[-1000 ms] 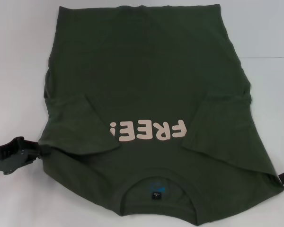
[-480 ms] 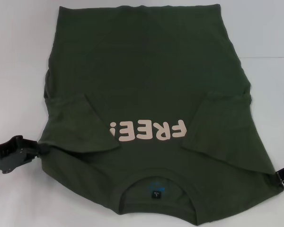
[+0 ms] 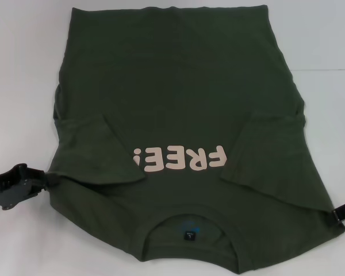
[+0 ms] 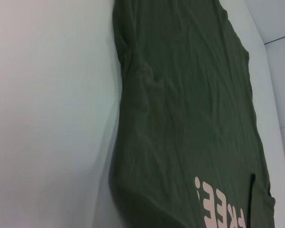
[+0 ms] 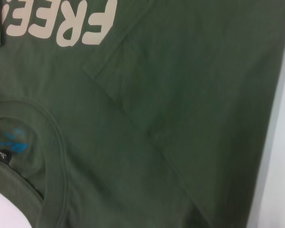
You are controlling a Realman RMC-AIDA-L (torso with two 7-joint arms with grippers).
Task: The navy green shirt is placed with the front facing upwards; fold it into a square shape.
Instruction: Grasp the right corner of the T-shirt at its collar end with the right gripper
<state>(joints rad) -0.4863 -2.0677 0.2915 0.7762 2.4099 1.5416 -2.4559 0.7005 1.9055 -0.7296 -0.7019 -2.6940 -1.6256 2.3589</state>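
Both sleeves of the shirt (image 3: 178,115) lie folded inward; left gripper (image 3: 43,183) pinches one shoulder edge and right gripper (image 3: 340,214) is open at the other.

- The navy green shirt (image 3: 178,109) is a dark olive-green short-sleeved T-shirt, lying flat and front up on the white table (image 3: 23,69).
- Its ribbed crew neck (image 3: 190,214) lies nearest the robot, the hem at the far side.
- Pale pink "FREE!" lettering (image 3: 179,160) crosses the chest (upside down from the head view).
- Both sleeves are folded inward over the body, their edges lying diagonally beside the lettering.
- A small neck label with blue print (image 3: 189,233) shows inside the collar.
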